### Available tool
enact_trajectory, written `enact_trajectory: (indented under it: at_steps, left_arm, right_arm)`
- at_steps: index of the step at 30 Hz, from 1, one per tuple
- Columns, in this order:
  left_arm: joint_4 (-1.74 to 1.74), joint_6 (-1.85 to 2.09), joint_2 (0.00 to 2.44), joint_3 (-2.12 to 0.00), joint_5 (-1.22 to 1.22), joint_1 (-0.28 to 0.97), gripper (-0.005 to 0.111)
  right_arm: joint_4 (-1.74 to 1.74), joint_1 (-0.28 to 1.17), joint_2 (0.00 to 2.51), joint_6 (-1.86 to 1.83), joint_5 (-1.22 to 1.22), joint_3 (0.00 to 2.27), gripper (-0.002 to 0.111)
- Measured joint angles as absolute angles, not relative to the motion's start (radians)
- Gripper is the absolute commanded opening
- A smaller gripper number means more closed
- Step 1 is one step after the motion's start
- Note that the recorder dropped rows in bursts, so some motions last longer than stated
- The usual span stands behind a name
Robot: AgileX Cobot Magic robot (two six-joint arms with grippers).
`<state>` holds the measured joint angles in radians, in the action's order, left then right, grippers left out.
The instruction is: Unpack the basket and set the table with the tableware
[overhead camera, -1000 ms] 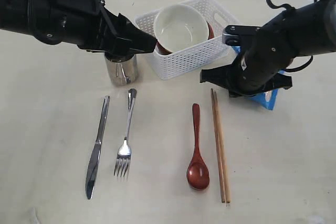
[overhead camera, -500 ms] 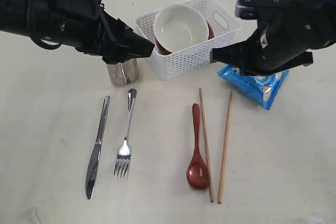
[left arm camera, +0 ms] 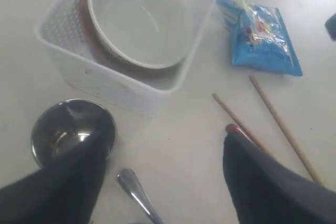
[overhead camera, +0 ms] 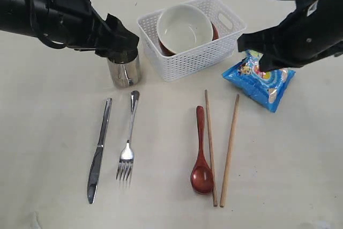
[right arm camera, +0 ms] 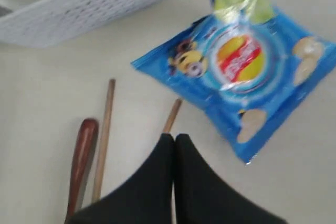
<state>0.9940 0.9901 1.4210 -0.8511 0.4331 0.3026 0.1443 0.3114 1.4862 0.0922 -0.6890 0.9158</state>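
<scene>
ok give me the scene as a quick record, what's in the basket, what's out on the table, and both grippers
in basket: cream bowl sitting on brown plate
on table, left part: steel cup, knife, fork
on table, right part: wooden spoon, two chopsticks lying splayed, blue chip bag
left gripper: open, beside the cup, holding nothing
right gripper: shut, empty, raised near the chip bag
</scene>
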Motion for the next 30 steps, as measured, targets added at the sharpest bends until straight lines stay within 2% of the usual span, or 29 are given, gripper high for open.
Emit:
enact_trajectory:
  at_steps: [14,30]
  left_arm:
    - [0.986,0.986,1.421,-0.851,0.442,0.303,0.061]
    - [0.986,0.986,1.421,-0.851,0.443,0.303,0.061]
  right_arm:
    - [0.201,0.419,1.804,0.199,-0.48,0.836,0.0]
    - [0.206,0.419,1.804,0.213,-0.442,0.836,0.0]
